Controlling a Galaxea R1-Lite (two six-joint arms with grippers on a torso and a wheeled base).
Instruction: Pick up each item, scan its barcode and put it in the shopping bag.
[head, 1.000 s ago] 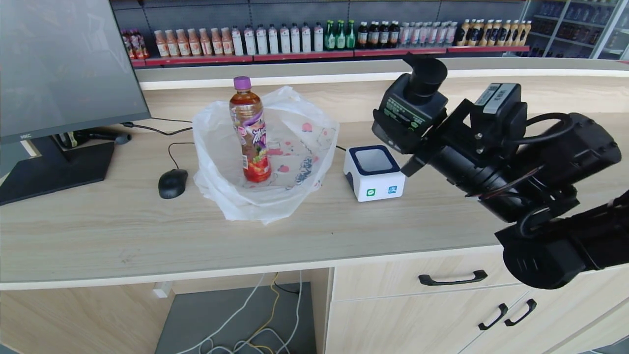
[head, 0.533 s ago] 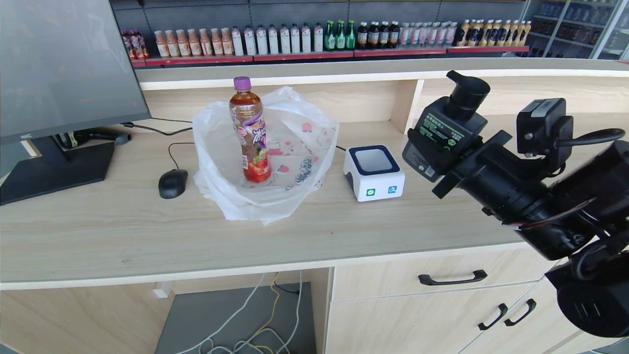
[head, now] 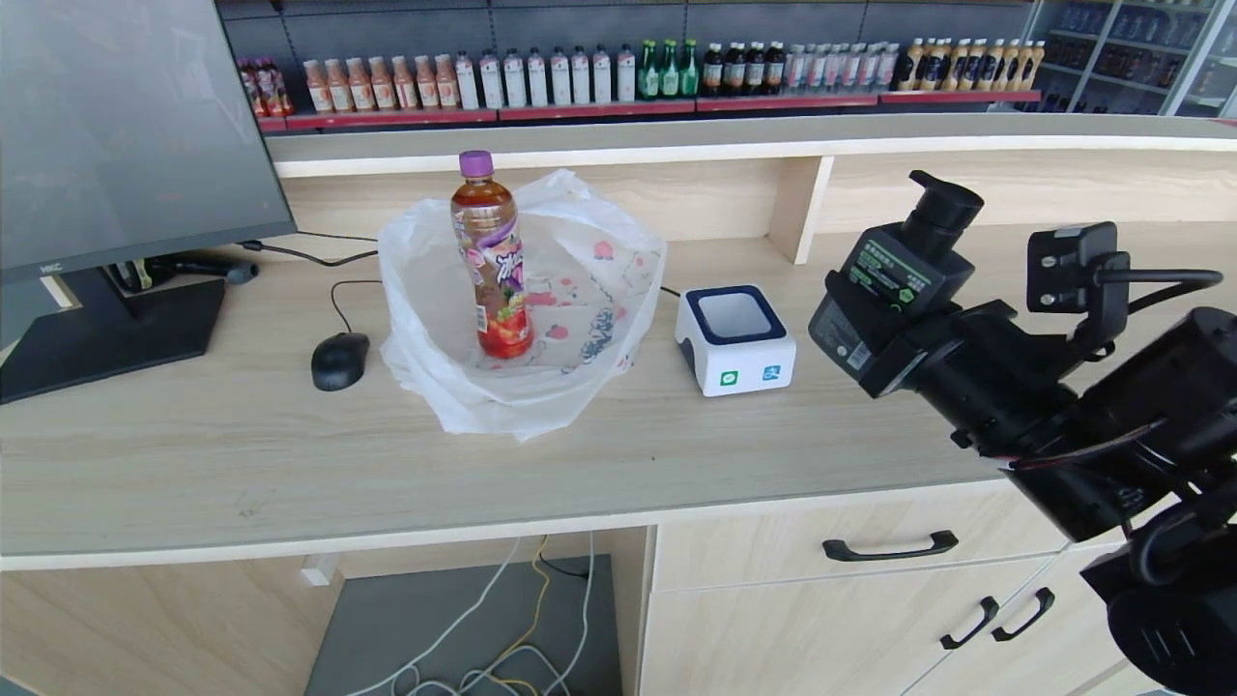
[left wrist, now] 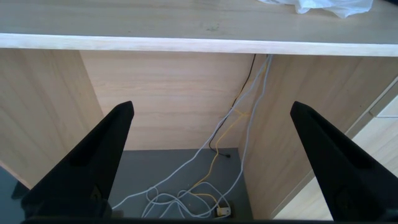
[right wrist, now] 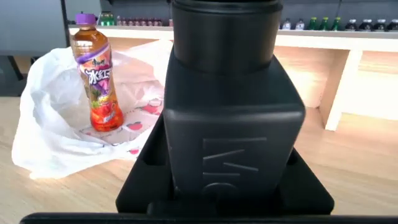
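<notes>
Bag [head: 589, 290] holds an upright tea bottle [head: 493, 261]. Right gripper [head: 923, 333] clamps a black bottle [head: 894, 280] right of the scanner [head: 734, 338]. Left gripper [left wrist: 211, 109], jaws apart, hangs in front of the counter [left wrist: 124, 25].

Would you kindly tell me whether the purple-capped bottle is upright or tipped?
Upright: the bottle stands on its base inside the open shopping bag, cap uppermost.

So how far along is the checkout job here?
Done: the tea bottle stands in the shopping bag. In hand: the right gripper holds a black bottle off to the right of the scanner; whether it was scanned cannot be told. Left: bagging that bottle. The left gripper hangs open in front of the counter.
</notes>
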